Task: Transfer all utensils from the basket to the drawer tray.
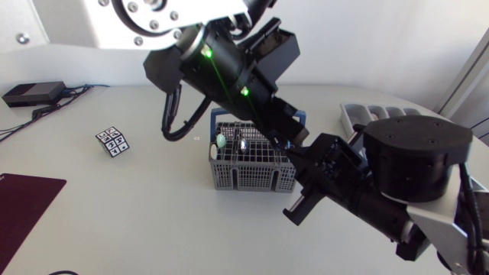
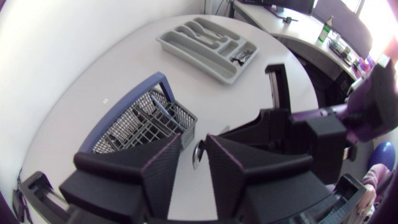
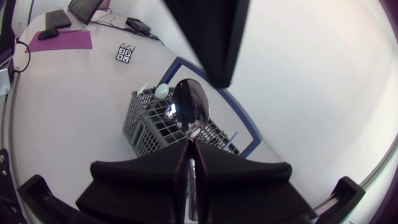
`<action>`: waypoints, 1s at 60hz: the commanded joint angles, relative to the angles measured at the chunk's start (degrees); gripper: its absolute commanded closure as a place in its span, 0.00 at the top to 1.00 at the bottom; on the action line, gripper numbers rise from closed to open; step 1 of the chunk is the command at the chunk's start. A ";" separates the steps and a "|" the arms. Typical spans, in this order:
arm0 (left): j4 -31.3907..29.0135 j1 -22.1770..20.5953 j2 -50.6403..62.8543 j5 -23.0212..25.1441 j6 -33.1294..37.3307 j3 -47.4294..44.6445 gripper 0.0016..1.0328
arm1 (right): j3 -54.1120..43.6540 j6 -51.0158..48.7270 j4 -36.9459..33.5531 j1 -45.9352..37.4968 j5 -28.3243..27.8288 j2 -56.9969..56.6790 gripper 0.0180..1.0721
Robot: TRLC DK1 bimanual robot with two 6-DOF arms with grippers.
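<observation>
While the right end effector (image 3: pixel 189 152) is clenched on the handle of a shiny metal spoon (image 3: pixel 189 112), its 2 black wedge fingers pressing the handle from either side, the spoon's bowl stands out ahead of the fingertips, raised over the grey wire-mesh basket (image 1: pixel 252 177). That basket, edged by a blue handle, sits near the middle of the white bench (image 1: pixel 153 214). It holds a pale rounded utensil tip (image 3: pixel 161 91) at one corner and a slim blue handle (image 2: pixel 158 107) leaning among the compartments. The left end effector (image 2: pixel 194 142) is released, its 2 fingers apart with nothing gripped. It hangs above the bench just beside the basket, and the spoon's bowl shows through the gap between them. In the head view the left arm comes in from above and crosses over the basket's far side, while the right arm comes in from the lower right, its broad black joint near the basket. The grey plastic drawer tray (image 2: pixel 193 59) lies well apart from the basket toward the right side of the bench, with something dark in 1 small end compartment. A small cube with black-and-white patterns (image 1: pixel 112 141) rests on the bench's left part, a dark maroon mat (image 1: pixel 23 200) lies nearer the left edge, and a flat black box (image 1: pixel 34 93) with cables sits at the far left.
</observation>
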 commanded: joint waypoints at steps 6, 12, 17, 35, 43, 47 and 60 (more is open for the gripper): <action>3.16 3.12 -0.79 0.96 -3.12 4.58 0.94 | -1.77 -0.84 -1.85 0.04 -1.61 -2.18 0.05; 4.65 4.79 -1.41 0.87 -3.21 4.58 0.95 | -2.21 -0.93 -4.22 -1.10 -3.63 -4.37 0.05; 4.65 5.84 -1.67 0.87 -2.68 3.79 0.95 | -2.21 -1.02 -7.30 -5.67 -9.17 -7.01 0.05; 5.27 10.15 -2.37 0.78 -1.54 -4.03 0.95 | -0.45 -11.12 -18.90 -35.20 -36.50 -11.67 0.05; 5.44 11.03 -2.46 0.78 -1.72 -6.94 0.95 | 0.17 -17.80 -21.80 -45.49 -44.33 -10.18 0.05; 6.15 11.29 -2.46 0.78 -1.72 -8.78 0.95 | 0.26 -21.50 -22.68 -49.88 -46.96 -8.33 0.05; 6.94 12.43 -2.46 0.78 -1.63 -11.77 0.94 | 3.07 -33.54 -25.93 -62.89 -54.70 0.64 0.05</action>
